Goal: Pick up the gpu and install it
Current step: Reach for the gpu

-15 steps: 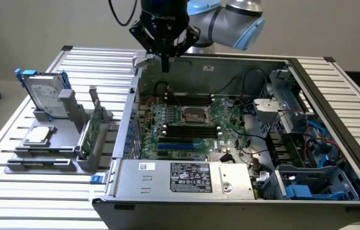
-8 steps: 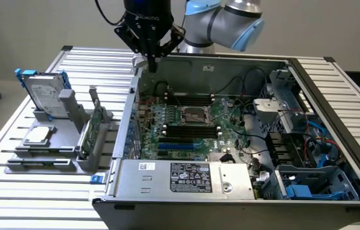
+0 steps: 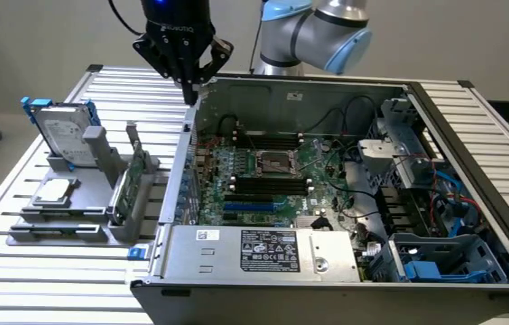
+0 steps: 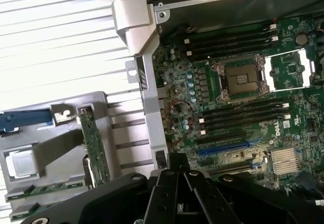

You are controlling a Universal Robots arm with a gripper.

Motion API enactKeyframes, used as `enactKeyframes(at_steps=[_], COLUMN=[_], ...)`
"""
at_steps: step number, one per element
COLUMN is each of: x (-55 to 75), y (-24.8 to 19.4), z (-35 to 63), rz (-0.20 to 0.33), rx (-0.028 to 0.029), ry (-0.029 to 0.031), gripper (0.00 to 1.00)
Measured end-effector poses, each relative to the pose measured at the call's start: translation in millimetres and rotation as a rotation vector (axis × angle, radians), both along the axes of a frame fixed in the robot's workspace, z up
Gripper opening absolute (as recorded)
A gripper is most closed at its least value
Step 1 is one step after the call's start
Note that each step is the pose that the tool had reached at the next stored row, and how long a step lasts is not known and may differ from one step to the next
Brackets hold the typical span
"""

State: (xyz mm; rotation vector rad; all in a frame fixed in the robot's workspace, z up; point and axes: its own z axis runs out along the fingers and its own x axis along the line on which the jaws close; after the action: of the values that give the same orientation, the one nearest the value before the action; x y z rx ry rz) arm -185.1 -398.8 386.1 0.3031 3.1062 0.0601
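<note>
The gpu [image 3: 129, 181] stands on edge in a grey holder [image 3: 101, 223] on the table, at the exterior view's left of the open computer case [image 3: 179, 183]. Its green board [image 4: 94, 144] faces out in the wrist view, with the black cooler side behind it. My gripper [image 3: 189, 93] hangs above the case's far corner, beyond the gpu and well above it. Its black fingers [image 4: 169, 183] meet at their tips, shut with nothing between them. Inside the case, the motherboard [image 3: 268, 177] carries a blue slot [image 3: 254, 204] near its front.
The same holder carries a silver hard drive in a blue caddy [image 3: 59, 130], a square silver CPU chip [image 3: 56, 191] and memory sticks [image 3: 56, 230]. A power supply [image 3: 264, 250] fills the case front. Drive cages and cables [image 3: 417, 176] crowd the case's right side.
</note>
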Motion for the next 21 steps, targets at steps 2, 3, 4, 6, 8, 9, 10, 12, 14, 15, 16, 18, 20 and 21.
enactKeyframes(at_steps=[2, 3, 4, 6, 8, 9, 10, 12, 14, 15, 16, 18, 20, 21], x=[-8.9, -13.4, -18.0, -27.2, -36.4, -40.9, -45.2, -54.0, -60.9, -63.6, -65.9, -68.4, -69.4, -69.6], y=[0.0, 0.0, 0.0, 0.0, 0.0, 0.0, 0.0, 0.0, 0.0, 0.0, 0.0, 0.0, 0.0, 0.0], z=[-1.4, -2.1, -2.8, -4.3, -5.7, -6.4, -7.1, -8.6, -10.1, -10.8, -11.6, -12.9, -13.9, -14.4], rz=[0.000, 0.000, 0.000, 0.000, 0.000, 0.000, 0.001, 0.001, 0.003, 0.005, 0.008, 0.016, 0.029, 0.036], rx=[-0.0015, -0.0022, -0.0031, -0.0048, -0.0065, -0.0074, -0.0081, -0.0103, -0.0127, -0.0141, -0.0154, -0.0171, -0.0178, -0.0181], ry=[0.0007, 0.0012, 0.0017, 0.0025, 0.0034, 0.0038, 0.0040, 0.0047, 0.0050, 0.0051, 0.0053, 0.0063, 0.0093, 0.0113], gripper=[0.11, 0.11, 0.11, 0.11, 0.11, 0.11, 0.11, 0.11, 0.11, 0.11, 0.11, 0.11, 0.11, 0.11])
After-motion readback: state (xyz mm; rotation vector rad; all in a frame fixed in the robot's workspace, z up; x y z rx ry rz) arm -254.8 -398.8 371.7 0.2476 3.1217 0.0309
